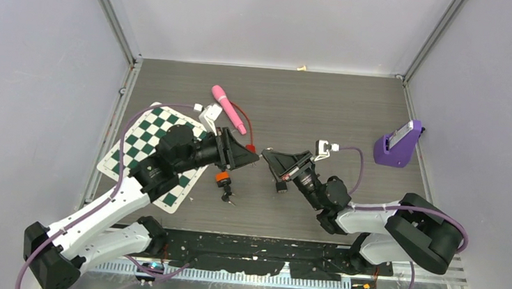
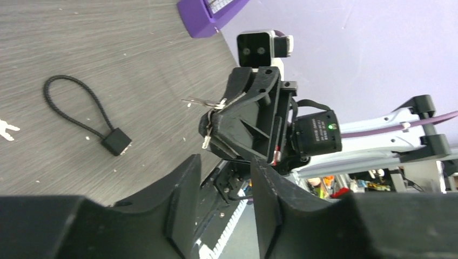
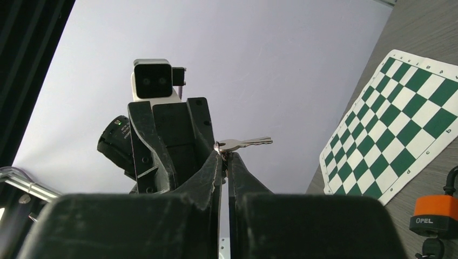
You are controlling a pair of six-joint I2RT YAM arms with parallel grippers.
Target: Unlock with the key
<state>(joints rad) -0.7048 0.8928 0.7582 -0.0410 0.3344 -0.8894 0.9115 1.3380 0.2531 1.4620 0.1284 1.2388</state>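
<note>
Right gripper (image 3: 224, 157) fills the bottom of its own wrist cam. Its jaws are pinched fully together w/ a silver key (image 3: 246, 143) caught at the very tips. The key's head shows just beyond the fingertips and the blade sticks out sideways, up in the air and not at any lock. From the left wrist cam there's a 2nd key hanging off the same bunch just under the tips. It's tiny and tbh hard to make out.

Left gripper (image 2: 224, 162) faces it tip to tip, close but not touching afaict. Its jaws stand partway apart w/ a clear gap between the fingers (image 2: 181, 205) and nothing in there.

Orange padlock (image 1: 222, 178) lies on the table (image 1: 327, 102) just on the near side of the left gripper, beside the edge of the green/white checkerboard mat (image 1: 143, 143). In the right wrist cam its shackle is half cut off by the frame edge. Something dark hangs under the body, prob more keys, but it's cropped too.

The left arm covers a good chunk of the mat. A black cable lock (image 2: 116, 143) w/ a cord loop lies flat on the table. Further back are a pink stick-shaped thing (image 1: 228, 108) and, off to the right, a purple holder (image 1: 398, 146) w/ something white in it, can't tell what.
</note>
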